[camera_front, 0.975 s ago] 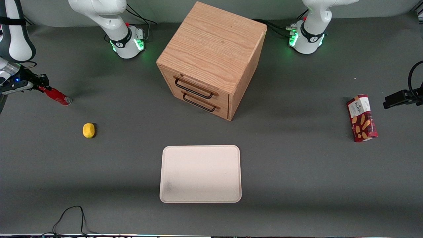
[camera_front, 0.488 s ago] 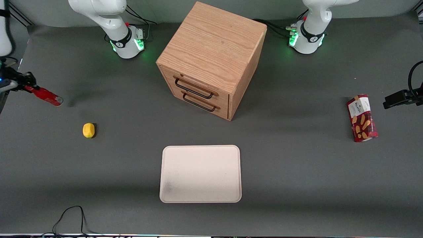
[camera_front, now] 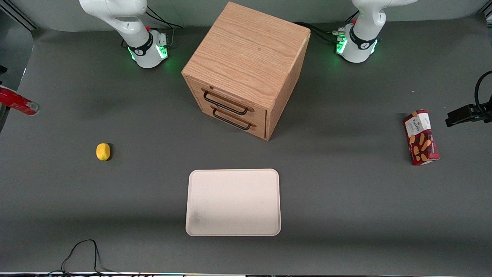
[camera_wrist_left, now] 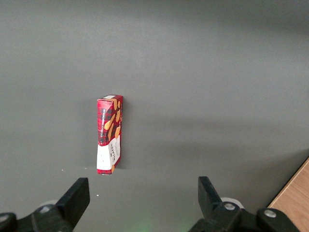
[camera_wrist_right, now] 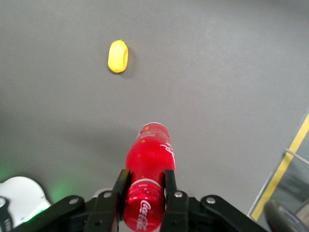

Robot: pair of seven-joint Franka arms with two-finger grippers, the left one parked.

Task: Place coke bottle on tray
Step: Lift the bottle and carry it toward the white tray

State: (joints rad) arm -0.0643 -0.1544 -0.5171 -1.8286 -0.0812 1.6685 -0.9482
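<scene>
Now the coke bottle (camera_front: 17,103) has risen off the bench (camera_front: 346,200) and swung out toward the working arm's end, so only its red body and silvery base show at the edge of the front view. A second ago it hung lower, closer to the lemon (camera_front: 103,151). On the wrist camera the gripper (camera_wrist_right: 144,187) has its jaws pinching the bottle's body, well above the lemon. So the pick looks secure; the carry to the tray (camera_front: 233,202), well apart and nearer the front camera, remains.
</scene>
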